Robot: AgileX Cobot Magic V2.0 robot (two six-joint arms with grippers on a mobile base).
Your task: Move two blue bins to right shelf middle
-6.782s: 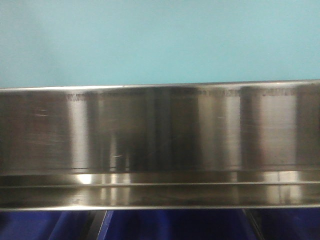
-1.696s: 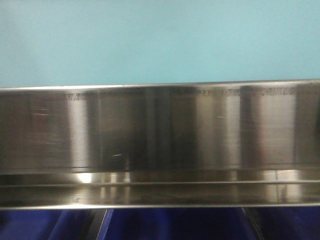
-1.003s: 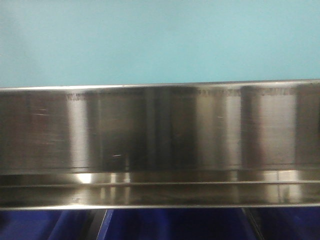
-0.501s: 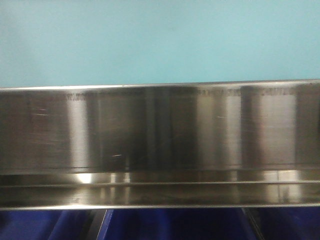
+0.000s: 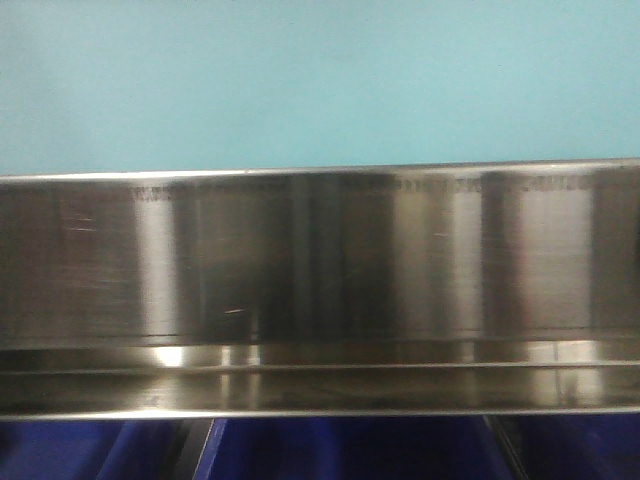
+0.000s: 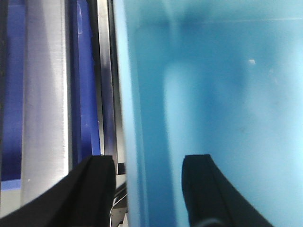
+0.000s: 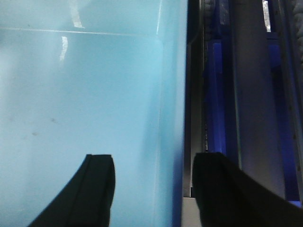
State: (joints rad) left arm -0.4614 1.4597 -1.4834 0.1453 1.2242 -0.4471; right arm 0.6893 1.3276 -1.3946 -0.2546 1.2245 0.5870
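A pale sky-blue bin (image 5: 320, 80) fills the top of the front view, standing just behind the tall brushed-steel lip of the right shelf middle (image 5: 320, 260). In the left wrist view my left gripper (image 6: 148, 189) is open and straddles the bin's left wall (image 6: 147, 94), one finger (image 6: 94, 189) outside and the other inside the bin (image 6: 227, 94). In the right wrist view my right gripper (image 7: 154, 189) is open astride the bin's right wall (image 7: 170, 94), with one finger (image 7: 97, 189) inside the bin (image 7: 80, 94). I cannot tell whether a second bin is there.
Dark blue bins (image 5: 350, 450) sit on the level under the steel lip. Steel rack posts (image 6: 45, 94) and dark blue plastic (image 6: 85, 94) stand close to the left gripper; a steel post (image 7: 253, 109) and blue parts (image 7: 215, 94) flank the right one.
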